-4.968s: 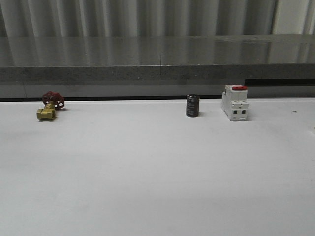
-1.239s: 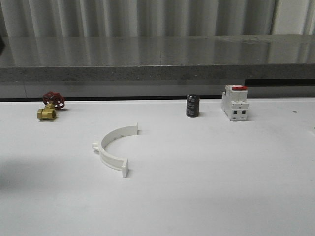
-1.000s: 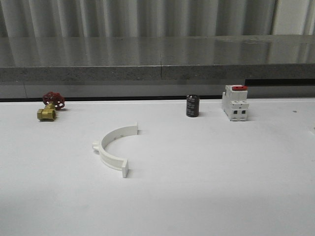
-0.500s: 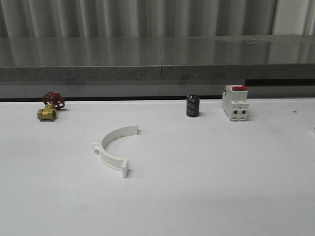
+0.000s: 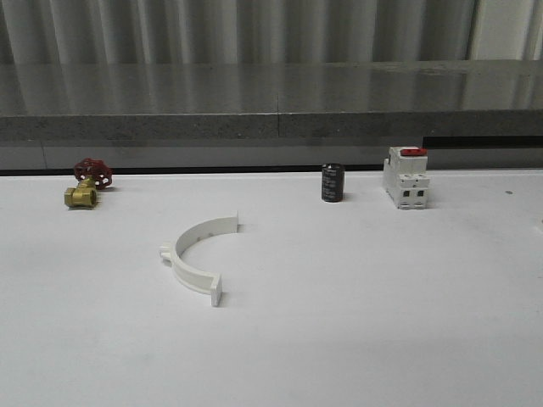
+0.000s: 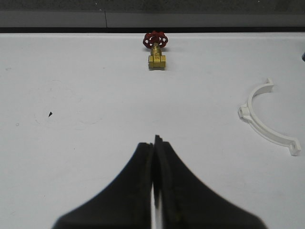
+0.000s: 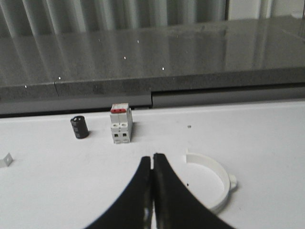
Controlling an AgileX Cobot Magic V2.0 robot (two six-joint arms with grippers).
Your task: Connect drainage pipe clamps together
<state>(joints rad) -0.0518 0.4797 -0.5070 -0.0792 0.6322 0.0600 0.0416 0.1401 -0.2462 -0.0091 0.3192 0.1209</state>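
One white half-ring drainage pipe clamp (image 5: pixel 197 259) lies flat on the white table (image 5: pixel 356 322), left of centre, with its open side facing right. The left wrist view has that same clamp (image 6: pixel 267 119) off to one side of my left gripper (image 6: pixel 154 140), which is shut on nothing and hovers over bare table. A second white clamp half (image 7: pixel 209 161) lies just beside my right gripper (image 7: pixel 152 157), partly hidden behind one finger. The right gripper is shut and holds nothing. A small white end tab (image 7: pixel 5 160) of the first clamp shows at that frame's edge.
A brass valve with a red handwheel (image 5: pixel 85 182) sits at the back left. A small black cylinder (image 5: pixel 332 182) and a white breaker with a red top (image 5: pixel 405 176) stand at the back right. A grey ledge (image 5: pixel 271 102) runs behind the table.
Five seconds ago the left of the table held no clamp; the left half-ring now lies there. A dark shadow at the left edge has gone. Nothing on the table has moved in the last second.
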